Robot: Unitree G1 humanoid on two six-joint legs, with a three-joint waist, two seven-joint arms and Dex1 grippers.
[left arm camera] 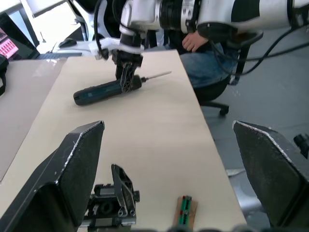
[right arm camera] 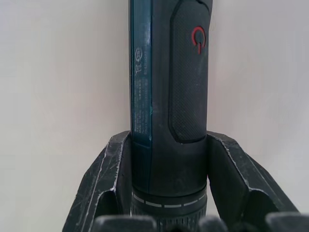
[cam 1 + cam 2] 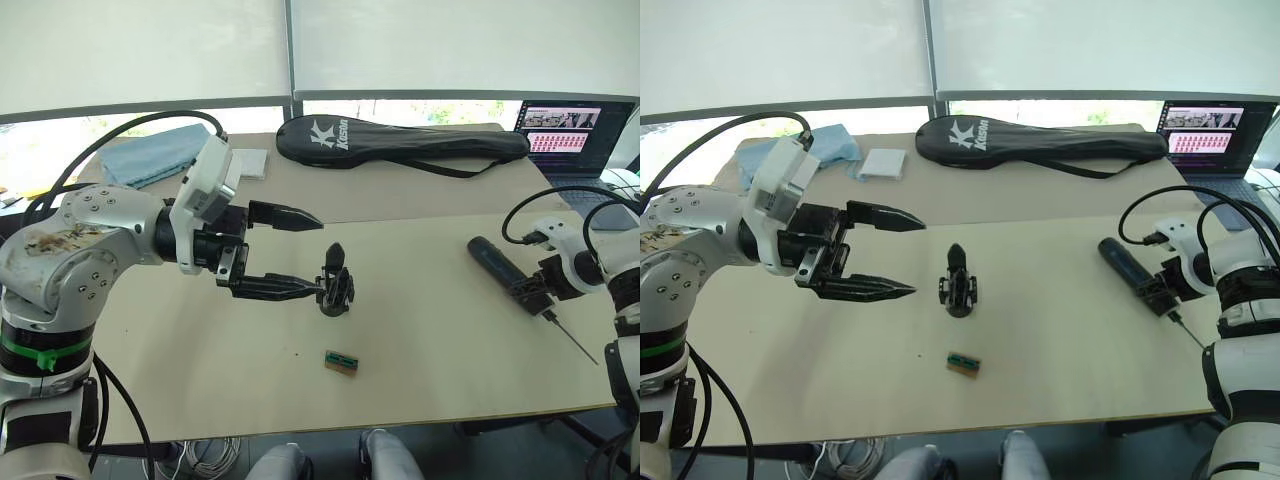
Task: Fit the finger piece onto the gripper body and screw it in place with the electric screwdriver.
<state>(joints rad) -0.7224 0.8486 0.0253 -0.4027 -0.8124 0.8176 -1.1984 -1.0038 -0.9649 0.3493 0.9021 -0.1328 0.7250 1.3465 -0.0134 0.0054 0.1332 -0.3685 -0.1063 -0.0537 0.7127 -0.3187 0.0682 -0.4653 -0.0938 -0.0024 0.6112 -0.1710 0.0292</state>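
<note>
Left tool (image 3: 895, 254) agape, right tool (image 2: 166, 193) clamped.

The long black racket bag (image 3: 400, 143), lying well beyond the left gripper (image 3: 318, 254), carries a white "K" logo and the word "Kason". The electric screwdriver (image 2: 169, 96), clamped between the right gripper's fingers (image 2: 229, 179), bears a red power symbol; its fine side print is unreadable.

Bright daylight came through blinds (image 3: 140, 50) behind table (image 3: 420, 330); soft shadows only. Left gripper's fingers (image 1: 72, 174) were fairly sharp close to wrist camera.
</note>
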